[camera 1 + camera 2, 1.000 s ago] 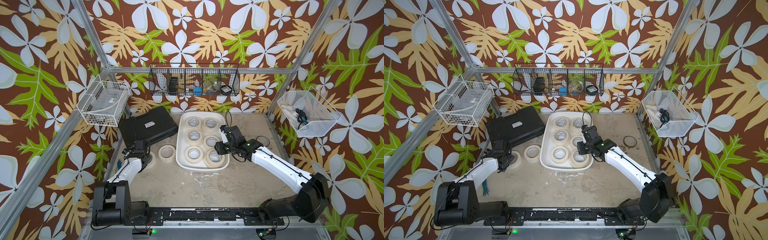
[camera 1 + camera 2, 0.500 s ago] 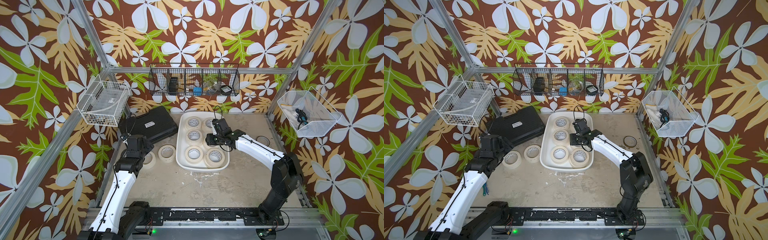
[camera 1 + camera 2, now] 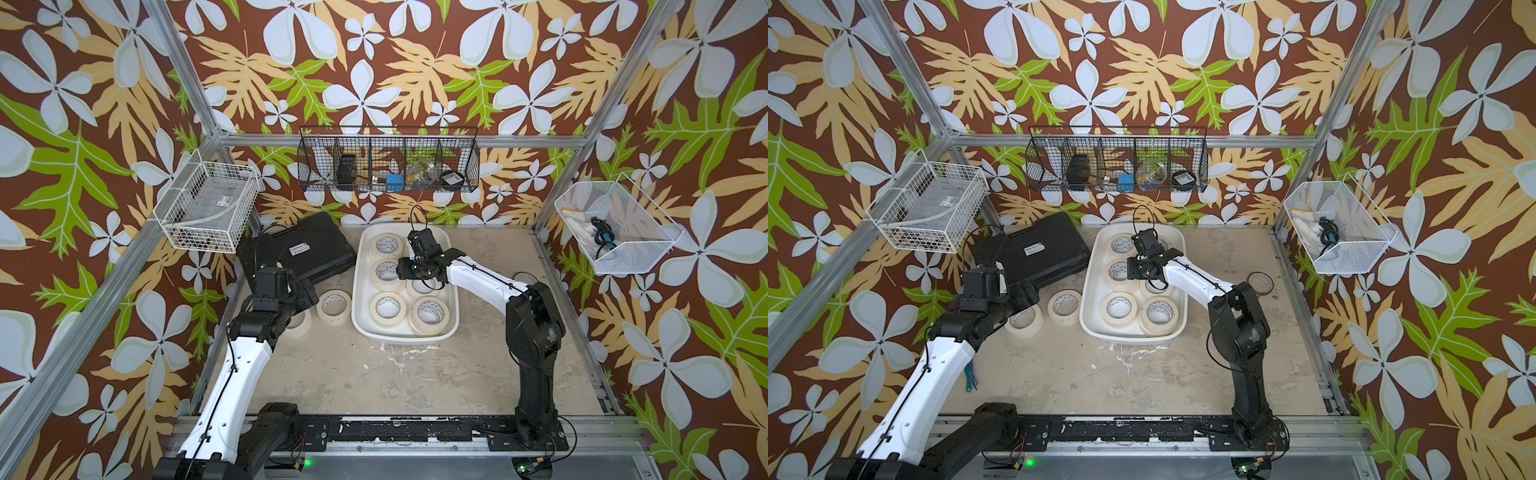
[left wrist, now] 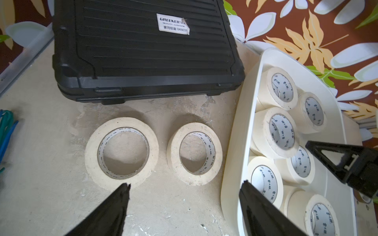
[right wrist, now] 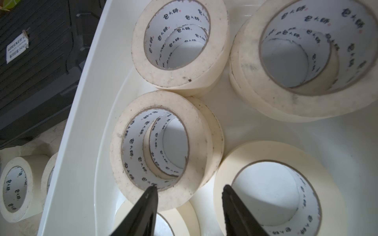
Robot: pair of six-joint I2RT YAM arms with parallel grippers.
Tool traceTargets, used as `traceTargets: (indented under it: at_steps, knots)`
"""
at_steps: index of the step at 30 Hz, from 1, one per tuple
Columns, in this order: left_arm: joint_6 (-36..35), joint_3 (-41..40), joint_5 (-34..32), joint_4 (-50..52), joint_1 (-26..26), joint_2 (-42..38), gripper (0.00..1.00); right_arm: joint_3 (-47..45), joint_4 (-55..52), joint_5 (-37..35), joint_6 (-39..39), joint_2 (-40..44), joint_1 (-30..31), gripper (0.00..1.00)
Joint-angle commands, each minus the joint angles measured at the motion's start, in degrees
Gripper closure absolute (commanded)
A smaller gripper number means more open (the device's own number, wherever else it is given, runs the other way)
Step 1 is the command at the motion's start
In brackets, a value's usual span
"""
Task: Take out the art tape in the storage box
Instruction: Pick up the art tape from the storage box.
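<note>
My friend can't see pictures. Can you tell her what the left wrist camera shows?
Two cream tape rolls lie flat and apart on the table before a closed black ribbed case. Beside them a white storage box holds more rolls, and the left gripper hangs open and empty.

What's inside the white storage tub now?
Six stacks of cream masking tape rolls; the right wrist view shows second rolls underneath. The right gripper covers some from above, so the total is unclear.

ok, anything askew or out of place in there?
One art tape stack in the storage box is skewed: the upper roll sits offset from the lower. A loose blue-green cord lies at the table left edge. Nothing spilled.
</note>
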State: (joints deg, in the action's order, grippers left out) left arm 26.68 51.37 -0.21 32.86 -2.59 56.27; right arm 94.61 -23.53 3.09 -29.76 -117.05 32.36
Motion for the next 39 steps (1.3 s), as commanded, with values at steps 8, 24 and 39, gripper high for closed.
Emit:
traceTargets:
  at_steps: [8, 24, 39]
  knots:
    - [-3.2, 1.5, 6.4, 1.5, 0.0, -0.4, 0.14, 5.7, -3.1, -2.1, 0.8, -5.3, 0.3, 0.46]
    - [-3.6, 2.0, 9.7, 2.2, 0.0, 0.6, 0.19, 12.8, -7.5, -3.8, 2.6, -11.5, 0.5, 0.68]
    - [-3.1, 8.9, 13.3, 2.5, -3.5, 2.7, 0.23, 5.8, -8.9, -5.7, 4.1, 1.6, 0.6, 0.92]
